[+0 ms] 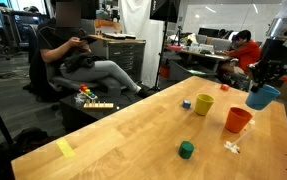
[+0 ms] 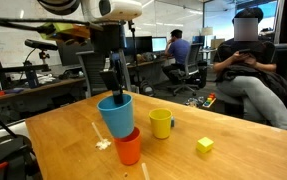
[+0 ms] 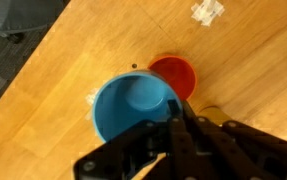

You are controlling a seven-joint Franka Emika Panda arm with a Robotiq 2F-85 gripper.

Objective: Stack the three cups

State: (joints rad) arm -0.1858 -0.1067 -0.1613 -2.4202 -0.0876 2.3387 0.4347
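1. In an exterior view, the arm (image 2: 123, 9) is showing smooth, rounded white shells with darker sections at the joints.
2. The gripper (image 2: 114, 92) is looking black all over, its blocky body narrowing downward.
3. In the wrist view, its fingers (image 3: 133, 150) are appearing as angular, matte black linkage bars, slightly blurred.
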